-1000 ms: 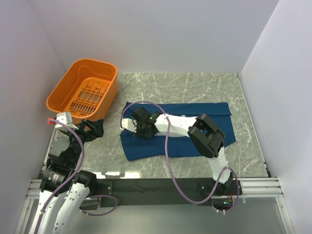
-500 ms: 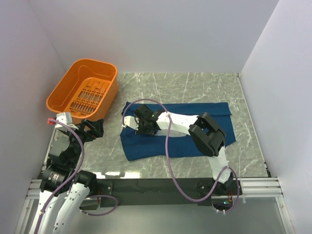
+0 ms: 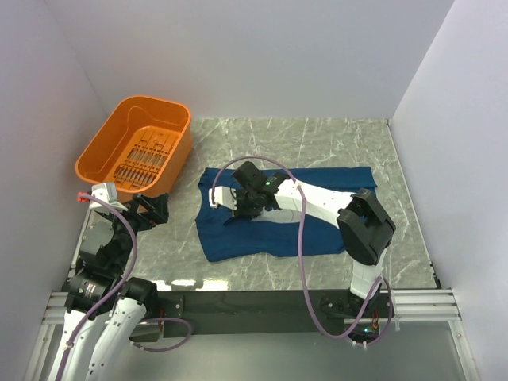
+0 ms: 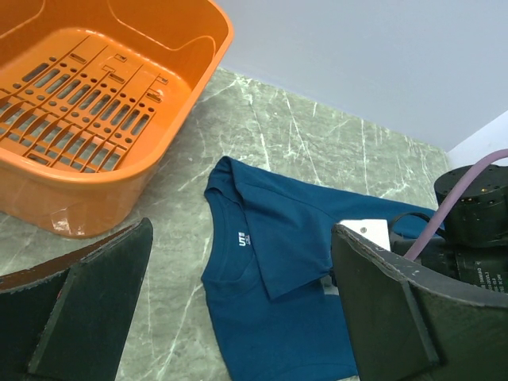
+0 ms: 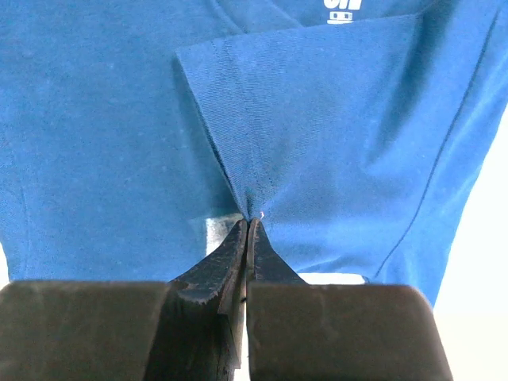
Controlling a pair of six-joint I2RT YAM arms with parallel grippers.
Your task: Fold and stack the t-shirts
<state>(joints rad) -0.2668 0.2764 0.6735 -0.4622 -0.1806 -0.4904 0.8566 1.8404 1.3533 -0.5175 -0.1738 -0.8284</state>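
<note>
One t-shirt (image 3: 238, 242) lies flat, right claw (image 5: 248, 226) pinching what looks like its sleeve, left claw (image 4: 246, 309) wide.

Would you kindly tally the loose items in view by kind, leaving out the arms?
t-shirt: 1
basket: 1
Total: 2

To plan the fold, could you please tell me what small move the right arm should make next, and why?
Probably open the right pincer to let go: it is shut on a pinch of sleeve, while the rest of the t-shirt lies flat on the table, so dragging now would likely rumple it.
</note>
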